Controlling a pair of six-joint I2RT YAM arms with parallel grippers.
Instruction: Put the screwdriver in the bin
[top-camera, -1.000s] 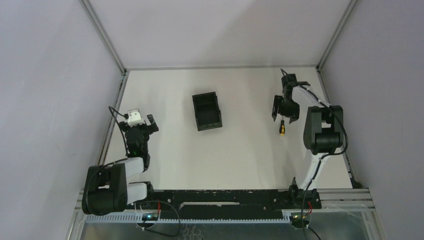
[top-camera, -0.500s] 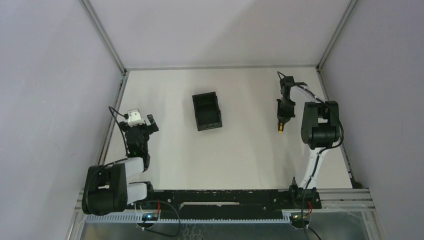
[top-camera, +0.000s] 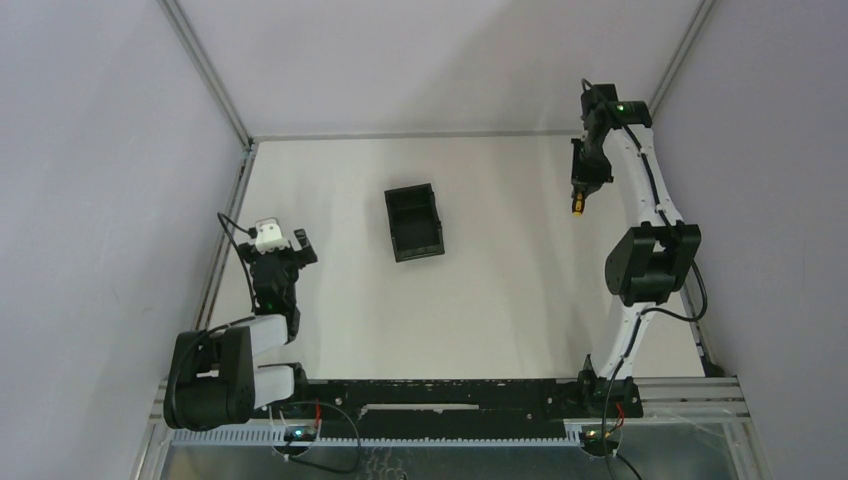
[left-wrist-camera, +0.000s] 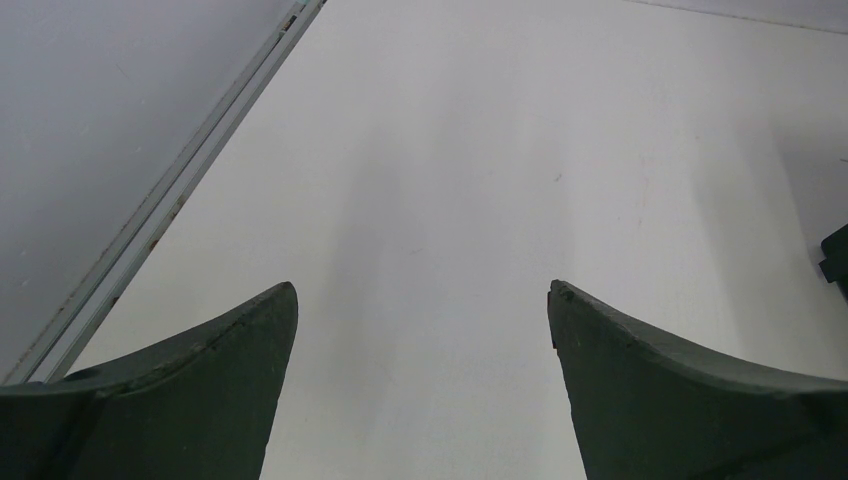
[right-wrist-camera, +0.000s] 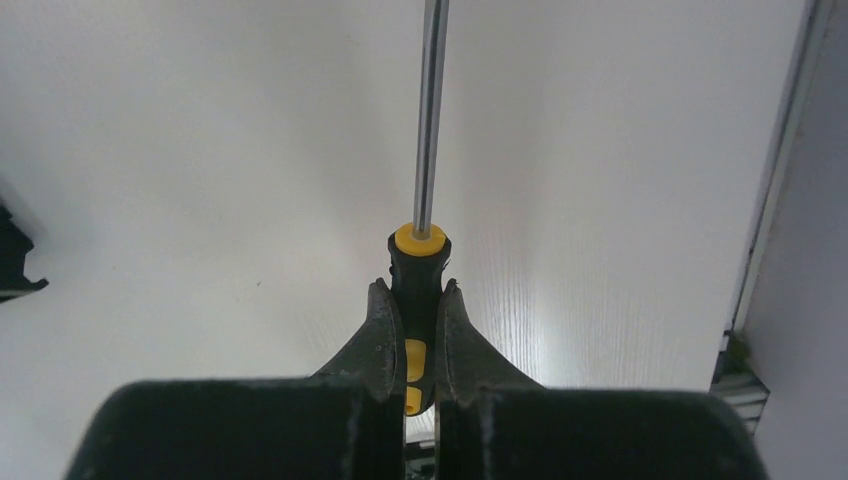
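White tabletop (top-camera: 500, 300) sitting inside a grey-walled enclosure, metal rails running along its edges.

Change over the last second: the right tool (right-wrist-camera: 415, 300) was spread above the screwdriver (right-wrist-camera: 418, 262) lying at mid-right. It is now clamping the yellow-black handle, with the shaft pointing straight out ahead of the fingers. The arm is rising, carrying the tool from mid-right to the upper right of the top view, and the screwdriver is hanging clear of the surface.

Reading: pickup looks done, and the carry is remaining. The bin (top-camera: 413, 222) is sitting left of centre, well apart from the load.

Pose: right arm stretching tall, forearm reaching toward the back right corner. Left arm staying folded at lower left, left tool (left-wrist-camera: 420, 310) standing apart and holding nothing.
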